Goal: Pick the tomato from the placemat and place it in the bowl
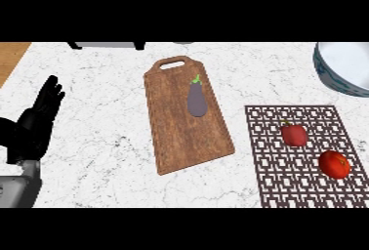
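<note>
Head view, white marbled counter. Far left: strip of wooden surface at the counter's edge. Left side, near edge: left hand on its grey forearm, fingers straight and pointing up, holding nothing, resting; right hand does not show. Far edge, left of centre: dark-framed object, mostly cut off, identity cannot be told. Centre: wooden cutting board with handle hole at its far end, lying slightly askew; purple eggplant with green stem lies on the board's far half, stem pointing far. Right of the board, near side: dark brown lattice placemat, running out of view at the near edge. On the placemat: red bell pepper in the far part, and tomato nearer and further right, near the mat's right edge, the two apart. Far right corner: bowl, pale interior with patterned rim, partly cut off, well apart from the tomato
</note>
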Robot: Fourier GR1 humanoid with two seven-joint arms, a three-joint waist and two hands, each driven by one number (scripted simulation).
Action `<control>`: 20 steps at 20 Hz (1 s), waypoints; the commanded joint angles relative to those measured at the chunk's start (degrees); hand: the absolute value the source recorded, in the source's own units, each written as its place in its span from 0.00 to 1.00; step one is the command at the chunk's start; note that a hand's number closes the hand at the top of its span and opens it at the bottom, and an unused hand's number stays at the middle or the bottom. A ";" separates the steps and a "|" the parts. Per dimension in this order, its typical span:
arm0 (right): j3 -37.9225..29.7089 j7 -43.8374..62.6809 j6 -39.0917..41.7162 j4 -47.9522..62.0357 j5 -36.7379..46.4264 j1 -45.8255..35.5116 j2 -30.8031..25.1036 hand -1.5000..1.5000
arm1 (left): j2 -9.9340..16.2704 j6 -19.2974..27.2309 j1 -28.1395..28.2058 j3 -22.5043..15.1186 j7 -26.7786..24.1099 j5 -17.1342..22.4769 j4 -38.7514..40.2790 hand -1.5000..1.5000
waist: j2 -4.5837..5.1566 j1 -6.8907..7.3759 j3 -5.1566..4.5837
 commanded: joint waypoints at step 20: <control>12.55 1.53 -3.14 0.30 22.62 -9.32 8.15 0.00 | -0.64 -4.95 3.40 5.34 0.24 -1.63 -3.10 0.50 | -0.26 -0.61 0.01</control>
